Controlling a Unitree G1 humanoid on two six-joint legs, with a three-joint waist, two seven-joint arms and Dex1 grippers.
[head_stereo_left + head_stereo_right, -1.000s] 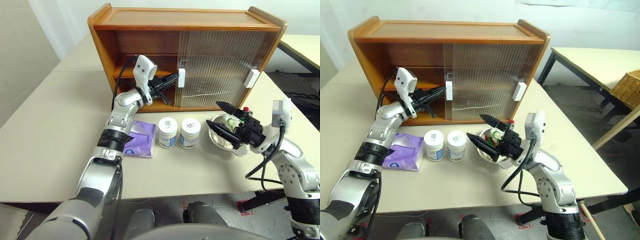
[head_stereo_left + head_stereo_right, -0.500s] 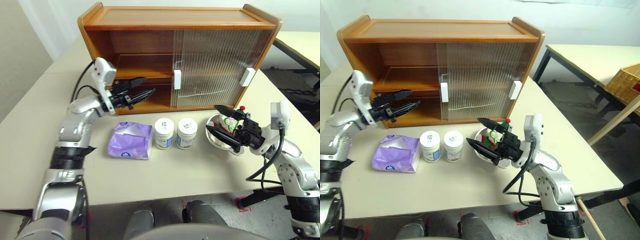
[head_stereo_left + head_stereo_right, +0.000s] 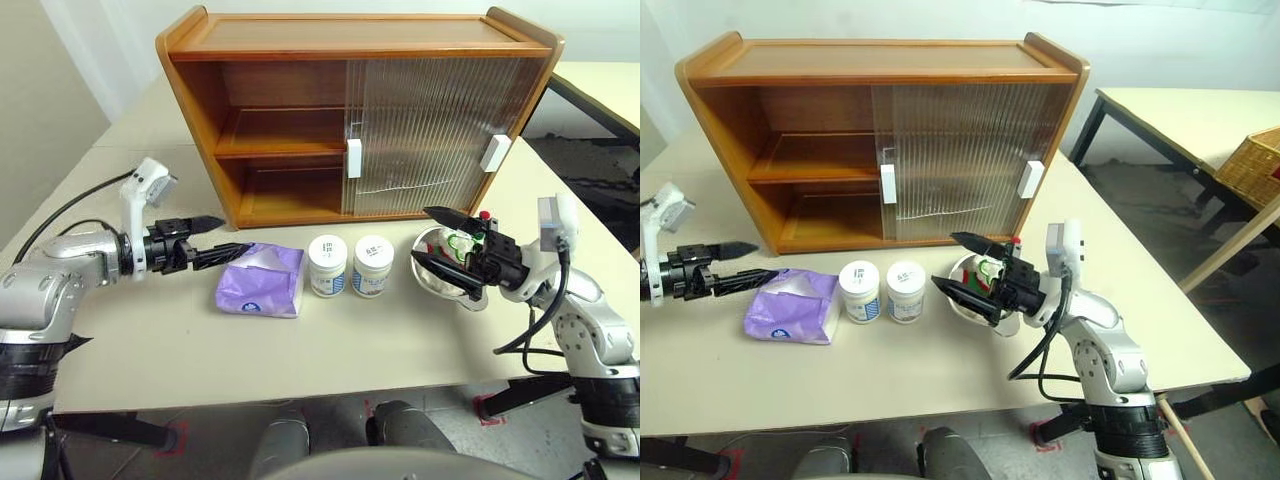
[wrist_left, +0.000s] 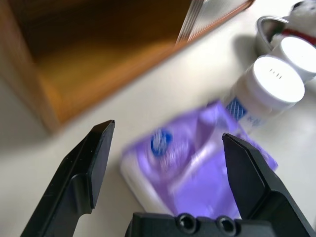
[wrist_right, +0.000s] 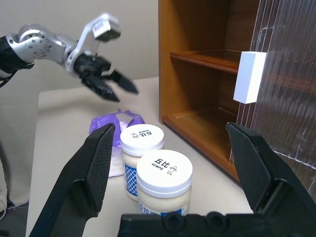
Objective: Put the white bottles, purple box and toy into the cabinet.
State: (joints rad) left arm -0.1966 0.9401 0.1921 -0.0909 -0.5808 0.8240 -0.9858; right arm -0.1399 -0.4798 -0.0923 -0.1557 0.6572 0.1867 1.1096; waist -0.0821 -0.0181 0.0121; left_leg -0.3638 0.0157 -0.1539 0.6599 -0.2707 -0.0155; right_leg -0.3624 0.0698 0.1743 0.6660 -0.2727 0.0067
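The cabinet [image 3: 350, 110] stands at the back of the table, its left half uncovered and both ribbed doors covering the right. In front of it sit two white bottles [image 3: 327, 265] [image 3: 372, 265] side by side, with the purple box [image 3: 262, 280] to their left. The toy [image 3: 462, 243] lies in a steel bowl [image 3: 470, 300] to their right. My left gripper [image 3: 235, 234] is open, low over the table just left of the purple box and pointing at it. My right gripper [image 3: 420, 234] hangs open beside the bowl, pointing towards the bottles [image 5: 142, 140].
A second table [image 3: 1180, 110] and a wicker basket [image 3: 1255, 165] stand off to the right. The table's front edge runs close below the objects. Bare tabletop stretches to the left of the purple box.
My left gripper came away from the left door's handle, opened, and swung left and down to the table beside the purple box. The right arm stayed put.
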